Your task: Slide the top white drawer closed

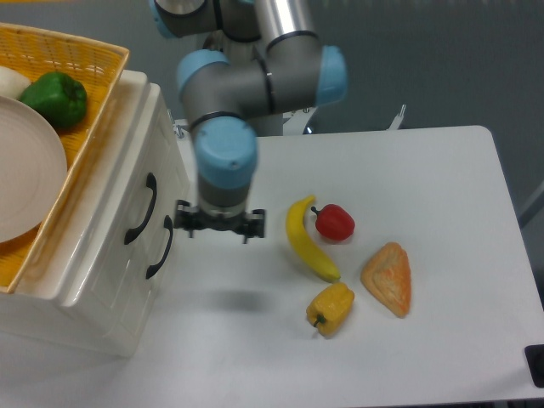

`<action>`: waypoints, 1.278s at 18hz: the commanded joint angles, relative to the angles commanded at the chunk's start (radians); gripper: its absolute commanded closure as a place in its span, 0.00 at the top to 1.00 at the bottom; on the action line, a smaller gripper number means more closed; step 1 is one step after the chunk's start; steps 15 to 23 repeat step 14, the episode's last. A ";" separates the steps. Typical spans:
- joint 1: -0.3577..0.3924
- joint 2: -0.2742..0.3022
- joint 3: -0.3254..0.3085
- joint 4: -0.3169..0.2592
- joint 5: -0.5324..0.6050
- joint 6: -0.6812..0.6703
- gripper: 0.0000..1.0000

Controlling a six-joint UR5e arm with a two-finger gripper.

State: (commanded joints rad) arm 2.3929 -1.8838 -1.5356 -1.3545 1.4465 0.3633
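Top white drawer sits just left of the claw, which is wide open.

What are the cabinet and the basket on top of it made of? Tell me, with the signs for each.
The cabinet looks like glossy cream-white plastic or lacquered wood, hard to say which: smooth faces, rounded edges, soft highlights, and curved black handles on both drawers. The basket looks like woven wicker or plastic strips in yellow-orange: an open lattice weave shows along its wall and rim.
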 joint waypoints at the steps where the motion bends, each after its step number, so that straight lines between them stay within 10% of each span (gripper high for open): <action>1: 0.006 0.000 0.005 0.005 0.008 0.025 1.00; 9: 0.034 -0.001 0.003 0.009 0.193 0.344 1.00; 23: 0.084 0.020 -0.001 0.008 0.154 0.355 1.00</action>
